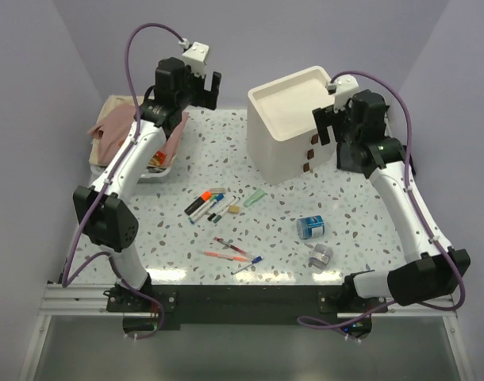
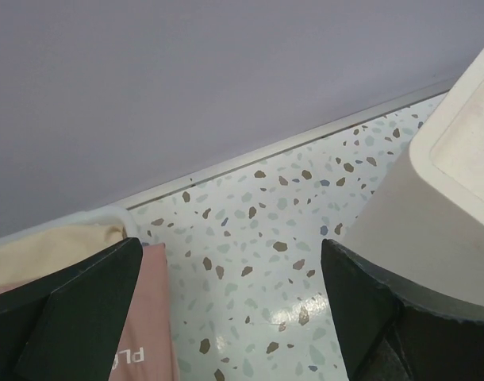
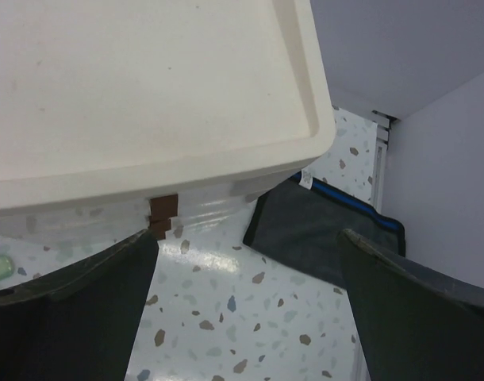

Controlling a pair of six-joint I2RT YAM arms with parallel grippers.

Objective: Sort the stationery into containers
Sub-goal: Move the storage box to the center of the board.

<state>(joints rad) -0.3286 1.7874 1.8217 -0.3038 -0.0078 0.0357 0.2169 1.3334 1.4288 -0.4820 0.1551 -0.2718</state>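
The stationery lies loose mid-table: markers (image 1: 209,205) in a cluster, a pale-green highlighter (image 1: 255,198), thin pens (image 1: 230,250), a blue roll (image 1: 310,228) and a grey roll (image 1: 320,255). The cream drawer unit (image 1: 293,119) stands at the back, its brown handles (image 3: 164,214) facing front. A dark navy pouch (image 3: 321,230) lies flat beside it by the right wall. My left gripper (image 1: 204,94) hangs open high at the back left, well away from the stationery. Beside the unit's right corner my right gripper (image 1: 325,131) is open too. Both hold nothing.
A basket (image 1: 115,107) with a pink cloth (image 1: 115,131) sits at the back left. Walls close the table at the back and both sides. The right wrist view shows the wall corner just past the pouch.
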